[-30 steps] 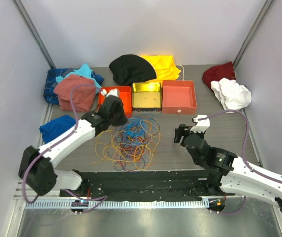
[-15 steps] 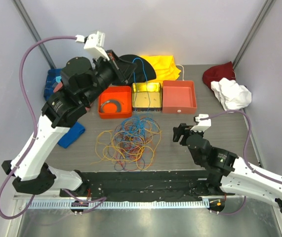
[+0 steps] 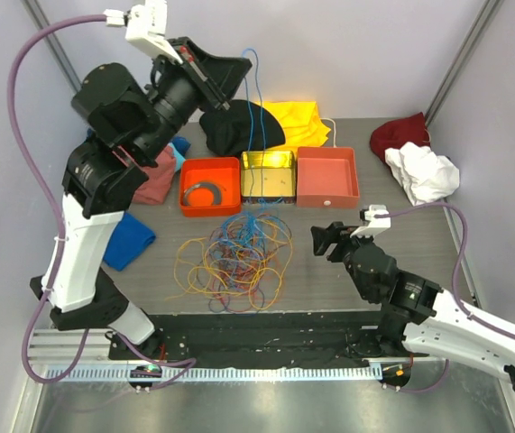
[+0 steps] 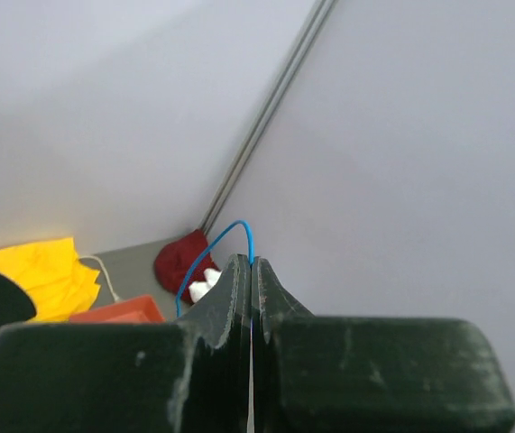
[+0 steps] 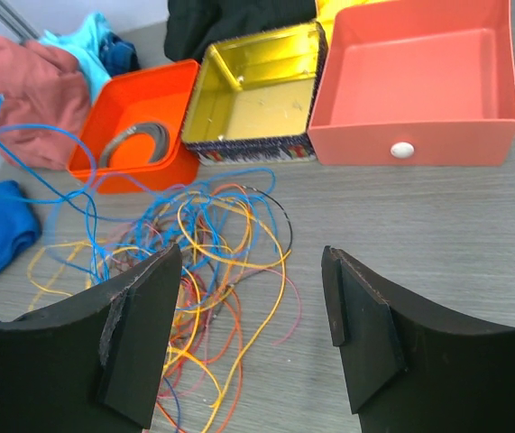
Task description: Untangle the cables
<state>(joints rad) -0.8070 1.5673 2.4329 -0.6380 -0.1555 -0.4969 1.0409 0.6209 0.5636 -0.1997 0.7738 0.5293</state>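
The cables (image 3: 234,257) lie in a loose tangle of orange, yellow, blue and red loops on the table's middle, and also show in the right wrist view (image 5: 194,244). My left gripper (image 3: 236,69) is raised high over the back of the table and shut on a blue cable (image 3: 255,135). That cable hangs down loosely from the jaws to the tangle. In the left wrist view the gripper (image 4: 252,262) is closed with the blue cable (image 4: 214,244) looping out of its tip. My right gripper (image 3: 322,240) is open and empty, well above the table, just right of the tangle (image 5: 250,262).
An orange tray (image 3: 225,167) holding a grey coiled ring (image 3: 205,191), a yellow tin (image 3: 268,173) and a coral box (image 3: 327,176) stand in a row behind the tangle. Clothes lie around: black (image 3: 230,126), yellow (image 3: 300,122), red (image 3: 400,135), white (image 3: 424,171), blue (image 3: 126,239).
My left arm has lifted from the tangle to high above the table, drawing the blue cable up with it. My right gripper has edged a little toward the tangle.
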